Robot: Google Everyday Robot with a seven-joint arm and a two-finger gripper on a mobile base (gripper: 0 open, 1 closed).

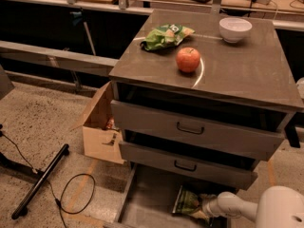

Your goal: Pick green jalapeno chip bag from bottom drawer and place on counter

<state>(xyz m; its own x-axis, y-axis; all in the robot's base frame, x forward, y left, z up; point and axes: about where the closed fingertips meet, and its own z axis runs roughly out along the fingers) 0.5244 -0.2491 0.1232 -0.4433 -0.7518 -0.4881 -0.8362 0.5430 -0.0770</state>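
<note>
The green jalapeno chip bag [187,202] lies on the grey floor of the open bottom drawer [147,205], partly under the drawer above. My white arm reaches in from the lower right, and my gripper [202,211] is at the bag's right front edge, touching or overlapping it. The counter [237,65] is the cabinet's flat top with a thin white arc.
On the counter lie a lime-green bag [164,36], a red apple [188,59] and a white bowl [235,29]. The two upper drawers [190,127] stand partly open above the bottom one. A cardboard box [101,127] and a black cable [76,194] are on the floor to the left.
</note>
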